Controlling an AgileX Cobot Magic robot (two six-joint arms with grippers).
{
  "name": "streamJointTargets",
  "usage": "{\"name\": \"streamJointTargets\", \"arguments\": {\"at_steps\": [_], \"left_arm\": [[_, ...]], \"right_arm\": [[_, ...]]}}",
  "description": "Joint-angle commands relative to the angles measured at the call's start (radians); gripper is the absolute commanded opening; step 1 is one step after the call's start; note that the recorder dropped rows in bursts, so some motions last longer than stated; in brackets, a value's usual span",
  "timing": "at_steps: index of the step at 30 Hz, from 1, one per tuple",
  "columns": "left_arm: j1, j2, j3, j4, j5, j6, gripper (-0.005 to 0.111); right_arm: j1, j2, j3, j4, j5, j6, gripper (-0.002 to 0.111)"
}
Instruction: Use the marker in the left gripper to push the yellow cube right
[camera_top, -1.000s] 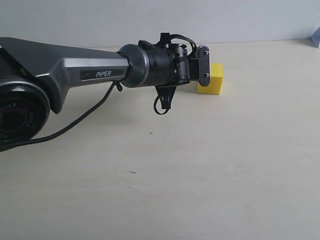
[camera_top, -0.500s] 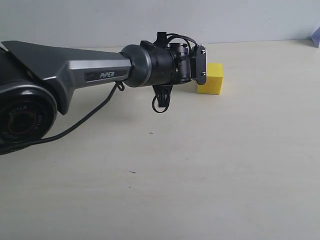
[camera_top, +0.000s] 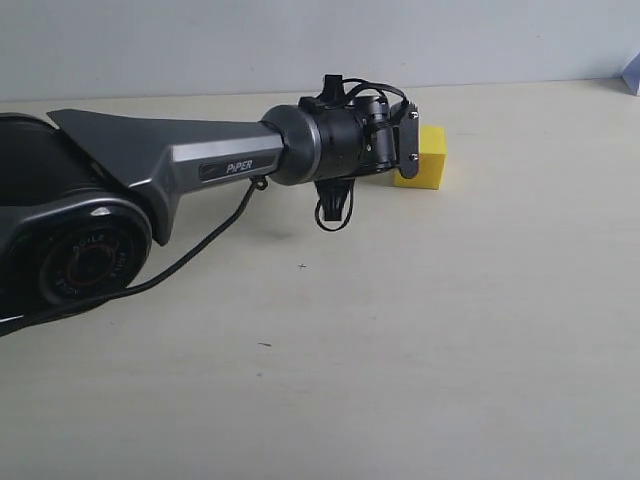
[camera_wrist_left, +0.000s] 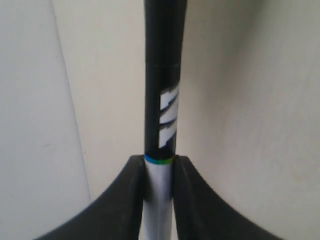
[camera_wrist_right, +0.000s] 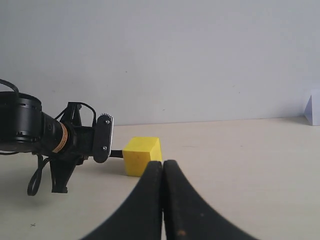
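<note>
My left gripper (camera_wrist_left: 160, 162) is shut on the marker (camera_wrist_left: 163, 100), its fingers clamping the white barrel just behind the black cap. In the exterior view the left gripper (camera_top: 408, 145) sits right at the left side of the yellow cube (camera_top: 427, 160) and hides the marker. In the right wrist view the marker's black end (camera_wrist_right: 116, 153) reaches from the left gripper (camera_wrist_right: 103, 138) to the left face of the yellow cube (camera_wrist_right: 141, 155). My right gripper (camera_wrist_right: 163, 167) is shut and empty, well back from the cube and high over the table.
The cube stands on a pale tabletop (camera_top: 400, 330) near a grey back wall. A small pale object (camera_top: 633, 75) sits at the far right edge of the table. A black cable loop (camera_top: 333, 210) hangs under the left wrist.
The left arm's body has shifted to the right and its gripper has dropped slightly beside the cube. The cube has hardly moved.
</note>
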Motion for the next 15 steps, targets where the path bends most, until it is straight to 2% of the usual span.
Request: {"name": "streamJointTargets", "arguments": {"at_steps": [1, 10, 15], "left_arm": [[-0.007, -0.004, -0.008, -0.004, 0.0, -0.037, 0.0], [-0.017, -0.004, -0.008, -0.006, 0.014, -0.063, 0.0], [-0.075, -0.004, -0.008, 0.024, -0.022, -0.024, 0.0]], "right_arm": [[0.001, -0.005, 0.005, 0.0, -0.008, -0.002, 0.0], [0.001, -0.005, 0.005, 0.0, -0.008, -0.002, 0.0], [0.001, -0.005, 0.005, 0.0, -0.008, -0.002, 0.0]]}}
